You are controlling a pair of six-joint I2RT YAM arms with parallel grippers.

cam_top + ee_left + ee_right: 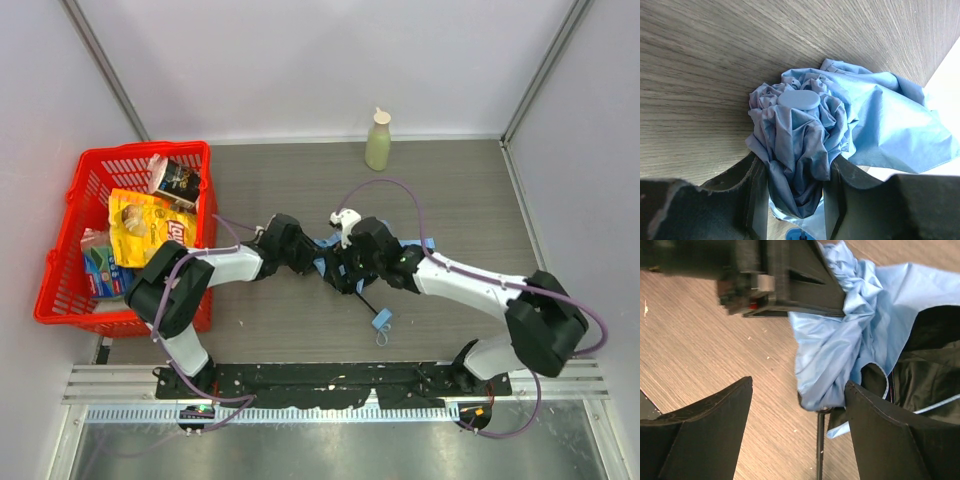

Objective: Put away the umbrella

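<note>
Left end effector (pixel 795 175) around umbrella (pixel 799 131)

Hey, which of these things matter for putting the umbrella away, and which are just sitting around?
For the job:
- umbrella, its bunched fabric clamped in the left gripper
- right gripper, open over the fabric

Lying about:
- pale green bottle
- red basket holding a yellow chip bag and other packets
</note>
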